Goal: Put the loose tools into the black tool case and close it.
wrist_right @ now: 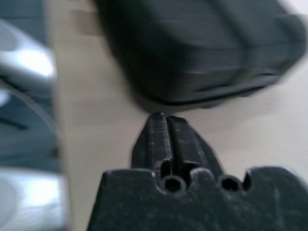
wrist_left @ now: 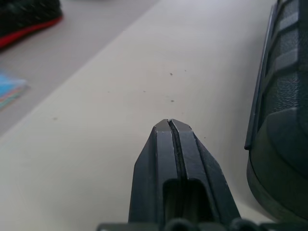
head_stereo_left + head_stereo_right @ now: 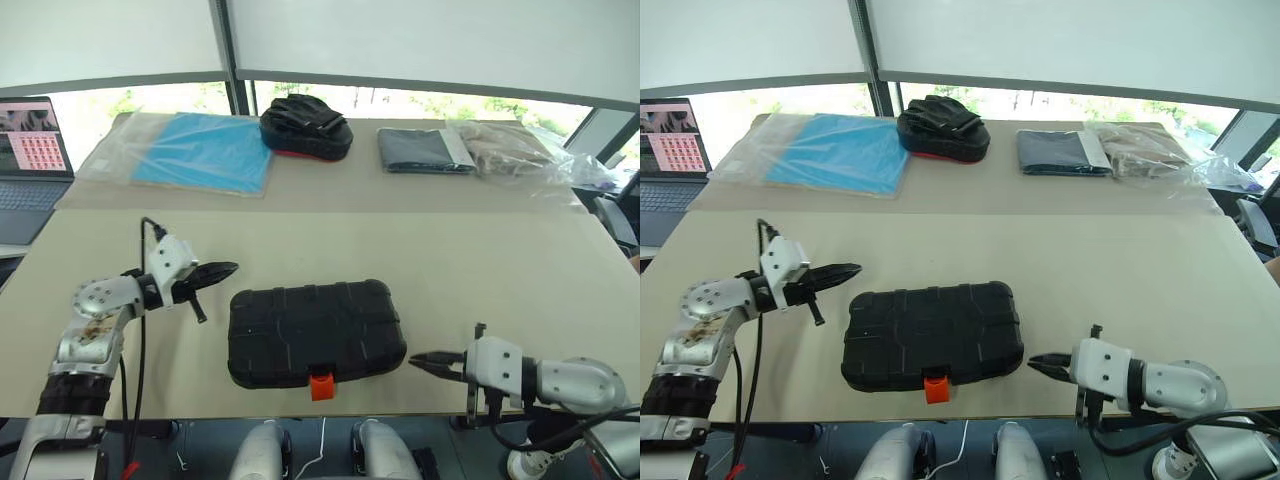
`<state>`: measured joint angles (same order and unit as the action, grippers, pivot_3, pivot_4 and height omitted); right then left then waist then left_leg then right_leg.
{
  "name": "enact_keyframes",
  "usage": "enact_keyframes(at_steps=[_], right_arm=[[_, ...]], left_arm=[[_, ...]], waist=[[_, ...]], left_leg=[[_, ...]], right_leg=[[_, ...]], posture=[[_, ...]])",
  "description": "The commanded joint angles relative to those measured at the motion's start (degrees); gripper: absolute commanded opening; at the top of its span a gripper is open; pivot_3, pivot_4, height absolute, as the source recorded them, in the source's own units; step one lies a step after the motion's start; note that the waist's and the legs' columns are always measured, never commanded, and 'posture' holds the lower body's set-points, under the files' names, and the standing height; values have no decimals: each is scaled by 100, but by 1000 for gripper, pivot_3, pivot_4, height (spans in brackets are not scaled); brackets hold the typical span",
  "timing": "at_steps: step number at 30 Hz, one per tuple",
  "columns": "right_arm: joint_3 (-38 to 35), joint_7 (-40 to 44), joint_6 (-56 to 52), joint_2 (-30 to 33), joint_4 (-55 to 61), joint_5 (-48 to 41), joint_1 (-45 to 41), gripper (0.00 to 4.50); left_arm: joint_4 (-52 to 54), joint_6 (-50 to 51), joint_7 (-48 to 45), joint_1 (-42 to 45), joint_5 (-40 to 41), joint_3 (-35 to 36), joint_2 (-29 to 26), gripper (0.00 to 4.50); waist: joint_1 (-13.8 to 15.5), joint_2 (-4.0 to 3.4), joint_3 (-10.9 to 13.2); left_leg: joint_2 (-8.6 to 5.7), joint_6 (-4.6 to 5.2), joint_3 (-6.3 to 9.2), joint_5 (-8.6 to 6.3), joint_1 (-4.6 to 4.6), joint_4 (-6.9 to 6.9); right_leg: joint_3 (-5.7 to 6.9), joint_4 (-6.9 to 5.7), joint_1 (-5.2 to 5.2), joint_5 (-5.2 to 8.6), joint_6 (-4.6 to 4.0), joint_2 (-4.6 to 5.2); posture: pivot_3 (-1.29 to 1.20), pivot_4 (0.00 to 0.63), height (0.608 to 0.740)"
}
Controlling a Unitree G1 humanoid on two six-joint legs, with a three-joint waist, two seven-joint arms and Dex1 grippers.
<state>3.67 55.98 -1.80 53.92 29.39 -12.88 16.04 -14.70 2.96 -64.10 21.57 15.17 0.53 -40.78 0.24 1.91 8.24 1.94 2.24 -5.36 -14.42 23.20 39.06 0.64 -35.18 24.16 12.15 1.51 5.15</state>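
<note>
The flat black moulded plastic tool case (image 3: pixel 315 332) lies closed on the beige table (image 3: pixel 480 270) right in front of me, lid down, with its orange latch (image 3: pixel 320 385) at the near edge facing me.

My left gripper (image 3: pixel 222 270) hangs just off the case's far-left corner, pointing toward it with its two black fingers (image 2: pixel 175 159) pressed together and nothing between them. In my left wrist view the fingers meet at a thin seam, and the ribbed side of the case runs beside them, close but apart.

My right gripper (image 3: pixel 425 362) sits low by the case's near-right corner, pointing at it. Its fingers (image 1: pixel 166 139) are together as well, empty, with their tips just short of the case's rounded edge; I cannot tell whether they touch it.

Farther back on the table lie a blue sheet in clear plastic wrap (image 3: pixel 205 150), a black and red soft bag (image 3: pixel 305 127), a dark folded cloth (image 3: pixel 422 150) and a crumpled clear plastic bag (image 3: pixel 520 150). An open laptop (image 3: pixel 30 150) stands off the far-left corner.
</note>
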Motion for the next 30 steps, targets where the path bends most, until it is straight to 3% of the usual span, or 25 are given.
enact_keyframes(at_steps=[1,9,19,22,26,28,30], right_arm=[[653,-70,-669,-211,321,296,-354,50],[1196,-403,-1330,-1051,-137,613,-1594,50],[1185,-1128,-843,-2149,-1948,1246,-3136,50],[1144,-1027,-670,-2155,-2259,1251,-3344,50],[848,-767,-619,-1866,-2226,1004,-3272,50],[643,-596,-795,-1739,-1952,702,-3079,50],[517,-407,-1014,-1582,-1609,438,-2818,50]], left_arm=[[-68,170,-548,183,-178,-359,-214,0],[295,365,-783,-96,-90,-469,-233,0],[1245,800,15,-1314,227,376,-228,0],[1551,890,239,-1563,397,595,-124,0],[1427,1002,604,-1214,660,1073,-101,0],[1639,1681,325,-980,1301,1223,-218,0],[1812,1987,64,-762,1407,1050,-404,0]], waist=[[-10,0,0],[0,19,1],[-75,16,3],[-65,16,4],[-6,15,6],[33,16,7],[38,16,6]], left_leg=[[0,0,0,0,1,0],[2,0,5,0,7,10],[3,-1,1,1,8,11],[1,-1,1,1,9,11],[-2,-2,6,1,8,11],[-2,-5,8,3,8,14],[-2,-5,14,3,8,20]], right_leg=[[0,0,2,0,0,0],[1,-4,6,2,-2,3],[-2,-23,15,1,-3,8],[-3,-28,17,1,-3,13],[0,-39,16,1,-3,14],[1,-46,15,1,-3,13],[4,-50,11,1,-3,13]], posture=[[0,150,740],[0,150,740],[0,150,740],[0,150,740],[0,150,740],[0,150,740],[0,150,740]])
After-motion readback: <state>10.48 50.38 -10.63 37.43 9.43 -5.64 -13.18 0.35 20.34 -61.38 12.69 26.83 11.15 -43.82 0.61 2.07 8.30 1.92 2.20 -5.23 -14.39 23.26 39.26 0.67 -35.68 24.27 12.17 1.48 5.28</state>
